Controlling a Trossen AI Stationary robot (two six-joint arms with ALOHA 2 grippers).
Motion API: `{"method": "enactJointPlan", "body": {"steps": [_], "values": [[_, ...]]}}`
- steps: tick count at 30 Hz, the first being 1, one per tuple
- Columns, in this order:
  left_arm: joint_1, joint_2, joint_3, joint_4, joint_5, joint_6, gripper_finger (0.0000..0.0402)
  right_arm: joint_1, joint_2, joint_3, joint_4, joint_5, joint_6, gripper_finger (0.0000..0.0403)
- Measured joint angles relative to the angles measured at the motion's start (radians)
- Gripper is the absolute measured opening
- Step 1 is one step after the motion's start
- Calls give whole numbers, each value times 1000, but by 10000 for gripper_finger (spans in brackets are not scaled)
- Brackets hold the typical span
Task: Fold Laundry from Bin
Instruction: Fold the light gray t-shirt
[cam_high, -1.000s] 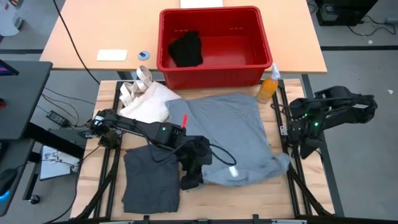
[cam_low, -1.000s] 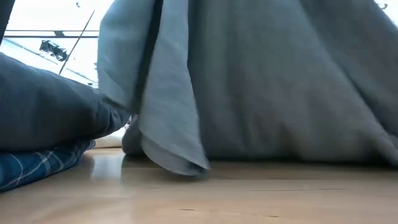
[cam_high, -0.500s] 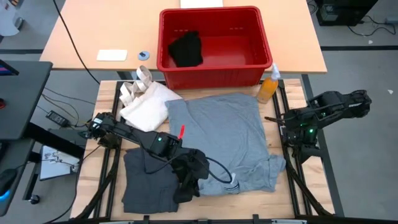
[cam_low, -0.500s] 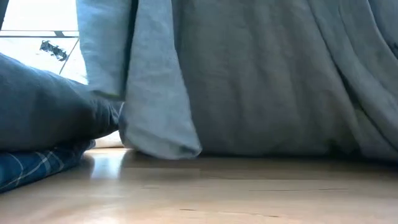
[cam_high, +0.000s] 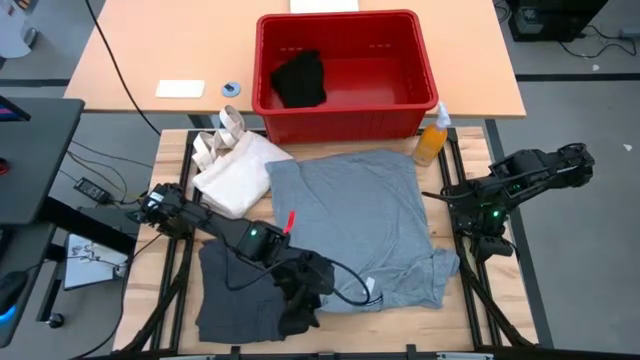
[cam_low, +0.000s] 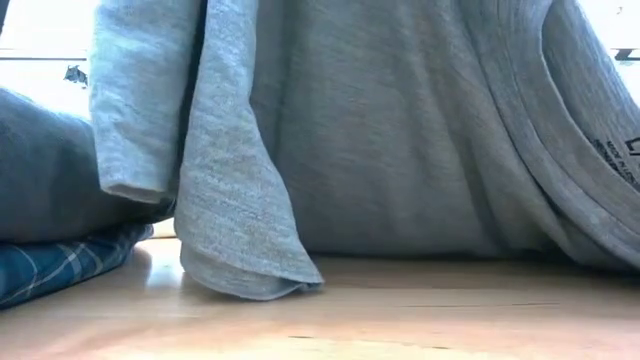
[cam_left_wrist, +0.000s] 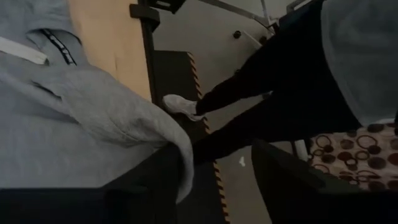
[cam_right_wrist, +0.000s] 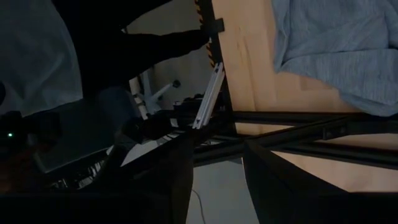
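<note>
- A wooden desk (cam_high: 445, 310) on a dark frame is being shown from above, with a second, paler table (cam_high: 170, 50) standing behind it and grey floor all around.
- The red bin (cam_high: 345, 75) is sitting at the far edge, with a black piece (cam_high: 300, 78) lying inside at its left end.
- An orange spray bottle (cam_high: 431, 140) is standing just beside the bin's right front corner; a cream tote bag (cam_high: 235, 165) is lying by the far left corner.
- A light grey shirt (cam_high: 360, 225) is being spread across the middle of the desk; a dark charcoal piece (cam_high: 235, 290) is lying at the near left corner.
- The left gripper (cam_high: 305, 300) is hovering at the shirt's near left edge, between the two garments, and its fingers (cam_left_wrist: 168, 180) are being held apart with grey cloth draped against one of them.
- The right gripper (cam_high: 480, 235) is waiting off the right edge, its fingers (cam_right_wrist: 177, 180) parted and holding nothing.
- Only in the low view is a blue plaid shirt (cam_low: 60, 265) being shown under the charcoal piece.
- A person's legs (cam_left_wrist: 261, 93) are being seen in the two wrist views alone.
</note>
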Motion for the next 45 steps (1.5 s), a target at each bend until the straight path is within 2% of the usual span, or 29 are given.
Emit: {"method": "enactJointPlan", "body": {"steps": [6,14,17,24,28,35,40,42,45], "values": [[-28,0,0,0,18,-31,214,0,0,0,5,2,-4,147],[-82,0,0,87,58,-31,197,0,0,0,33,28,-7,147],[-94,0,0,65,55,-37,190,0,1,0,44,28,-7,147],[-92,15,1,63,-99,-52,188,0,26,0,79,77,-17,147],[-80,50,1,72,-123,-79,188,16,68,0,111,114,-34,147],[-53,102,0,92,-119,-199,188,115,183,0,299,236,-42,147],[-64,113,0,83,-132,-261,188,216,281,0,386,439,-45,147],[-91,113,0,76,-176,-251,188,260,318,0,408,514,-34,147],[-143,113,0,55,-319,-166,187,317,367,0,447,621,6,147]]}}
